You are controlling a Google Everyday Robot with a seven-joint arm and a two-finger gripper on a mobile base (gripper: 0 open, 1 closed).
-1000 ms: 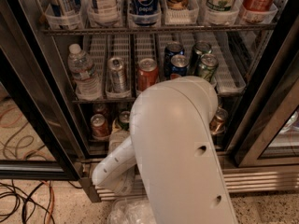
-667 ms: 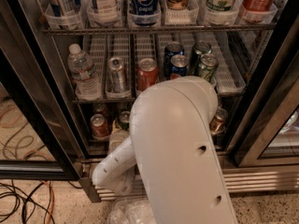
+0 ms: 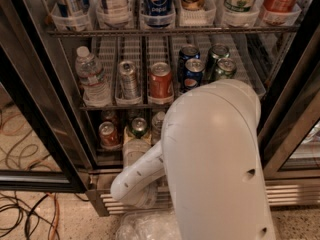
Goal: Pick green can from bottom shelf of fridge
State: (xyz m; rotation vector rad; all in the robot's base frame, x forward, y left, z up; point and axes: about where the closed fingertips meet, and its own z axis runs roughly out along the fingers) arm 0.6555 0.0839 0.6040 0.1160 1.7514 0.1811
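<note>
On the bottom shelf [image 3: 111, 148] of the fridge [image 3: 287, 91], there's a reddish can [image 3: 107, 133] in the left lane and the green can [image 3: 139, 127] upright one lane right. The gripper [image 3: 135, 151] sits low, with its fingers around it. Released or clenched, can't tell. The big white arm [image 3: 215, 159] hides the right side.

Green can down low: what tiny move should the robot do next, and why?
Probably make sure of the grip, since I can't tell if it's released or clenched, and then lift the green can slightly. The gripper sits at the front of the bottom shelf, with its fingers already around the can, and a red can stands close beside it.
</note>
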